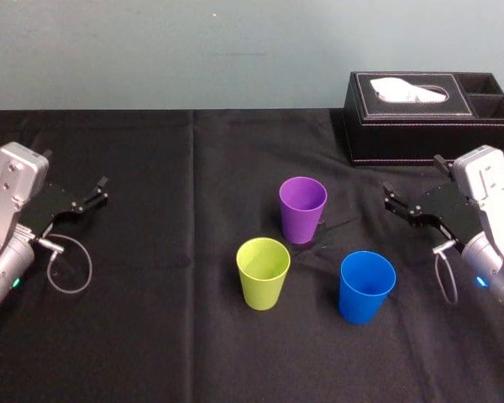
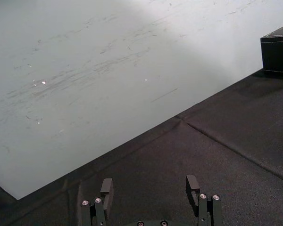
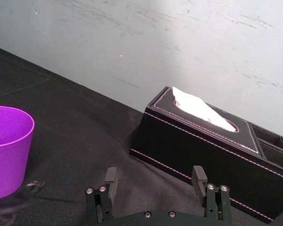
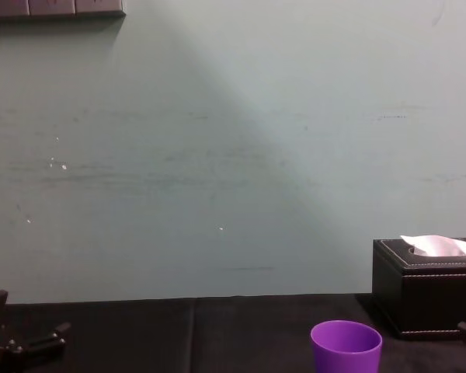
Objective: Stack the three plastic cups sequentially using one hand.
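Three plastic cups stand upright and apart on the black cloth: the purple cup [image 1: 302, 210] farthest back, the yellow-green cup [image 1: 263, 273] front left of it, the blue cup [image 1: 367, 286] front right. My right gripper [image 1: 392, 200] hovers open to the right of the purple cup, holding nothing. The right wrist view shows its spread fingers [image 3: 111, 178] with the purple cup [image 3: 7, 155] off to one side. The purple cup [image 4: 346, 347] also appears low in the chest view. At the far left, well away from the cups, my left gripper [image 1: 97, 193] is open and holds nothing.
A black tissue box [image 1: 428, 117] with a white tissue stands at the back right, just behind the right gripper. The black cloth [image 1: 176, 336] covers the whole table up to a pale wall. Loose cable loops hang under both wrists.
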Motion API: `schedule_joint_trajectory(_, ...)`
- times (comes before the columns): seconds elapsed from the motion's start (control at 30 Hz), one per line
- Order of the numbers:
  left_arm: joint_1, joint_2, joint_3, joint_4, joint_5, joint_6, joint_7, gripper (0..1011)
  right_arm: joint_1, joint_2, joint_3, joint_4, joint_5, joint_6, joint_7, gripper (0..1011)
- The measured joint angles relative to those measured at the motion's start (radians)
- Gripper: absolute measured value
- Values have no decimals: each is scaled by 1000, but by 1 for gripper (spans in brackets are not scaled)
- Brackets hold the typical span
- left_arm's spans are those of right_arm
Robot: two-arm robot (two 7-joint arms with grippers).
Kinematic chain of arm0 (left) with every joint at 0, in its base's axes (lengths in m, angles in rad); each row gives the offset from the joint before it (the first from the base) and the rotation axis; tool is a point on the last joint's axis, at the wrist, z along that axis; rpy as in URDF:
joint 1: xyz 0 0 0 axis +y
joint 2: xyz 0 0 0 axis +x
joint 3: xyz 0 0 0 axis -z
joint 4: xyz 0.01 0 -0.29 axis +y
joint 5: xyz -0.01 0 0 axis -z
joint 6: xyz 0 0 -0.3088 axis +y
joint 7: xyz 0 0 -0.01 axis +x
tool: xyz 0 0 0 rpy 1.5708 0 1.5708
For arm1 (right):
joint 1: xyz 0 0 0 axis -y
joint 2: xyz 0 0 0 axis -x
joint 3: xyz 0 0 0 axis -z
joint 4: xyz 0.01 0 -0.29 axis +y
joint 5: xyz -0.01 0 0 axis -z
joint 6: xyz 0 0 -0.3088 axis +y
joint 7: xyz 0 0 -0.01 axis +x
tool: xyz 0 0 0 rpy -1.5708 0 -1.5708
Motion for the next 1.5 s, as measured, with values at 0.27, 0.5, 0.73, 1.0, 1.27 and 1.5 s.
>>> schedule_joint_trajectory(0.27, 0, 0, 0, 0, 0, 0, 0, 1011, 0, 0, 0, 0, 0, 0, 0, 1000)
schedule_joint_trajectory(0.5, 0, 0, 0, 0, 0, 0, 0, 1011, 0, 0, 0, 0, 0, 0, 0, 1000)
schedule_joint_trajectory(0.73, 0, 0, 0, 0, 0, 0, 0, 1011, 0, 0, 0, 0, 0, 0, 0, 1000)
schedule_joint_trajectory(1.0, 0, 0, 0, 0, 0, 0, 0, 1011, 0, 0, 0, 0, 0, 0, 0, 1000)
schedule_joint_trajectory(1.27, 0, 0, 0, 0, 0, 0, 0, 1011, 0, 0, 0, 0, 0, 0, 0, 1000)
schedule_joint_trajectory(1.5, 0, 0, 0, 0, 0, 0, 0, 1011, -5, -5, 12, 0, 1, -2, 3, 1000)
